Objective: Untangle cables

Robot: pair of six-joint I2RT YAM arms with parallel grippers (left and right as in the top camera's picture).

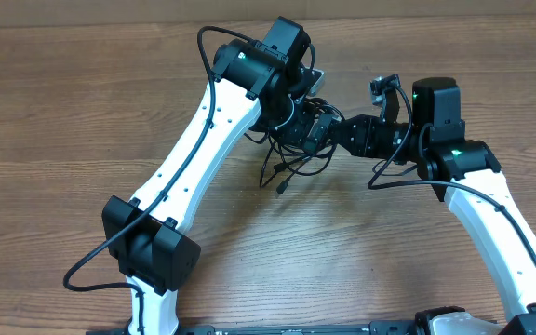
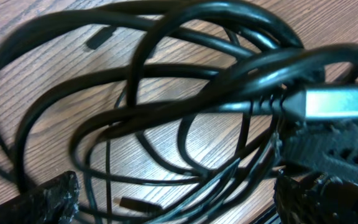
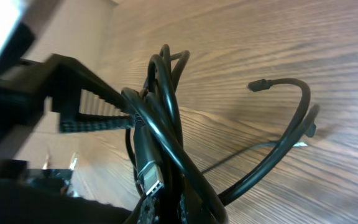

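Observation:
The cables (image 1: 289, 166) are a tangled bunch of thin black cords held up above the wooden table, between the two arms. In the left wrist view the loops (image 2: 166, 124) fill the frame. My left gripper (image 1: 303, 123) is open, its fingers (image 2: 179, 202) wide apart on either side of several strands. My right gripper (image 1: 336, 131) is shut on a bundle of the cables (image 3: 166, 124) and holds it up off the table; its fingertips (image 3: 179, 211) sit just below a silver USB plug (image 3: 151, 178). That plug also shows in the left wrist view (image 2: 340, 102).
A loose end with a small dark plug (image 1: 280, 189) trails toward the front. Another end (image 3: 258, 85) curves free above the wood. The thicker arm wires (image 1: 212, 42) loop over both arms. The table (image 1: 63, 112) is brown wood.

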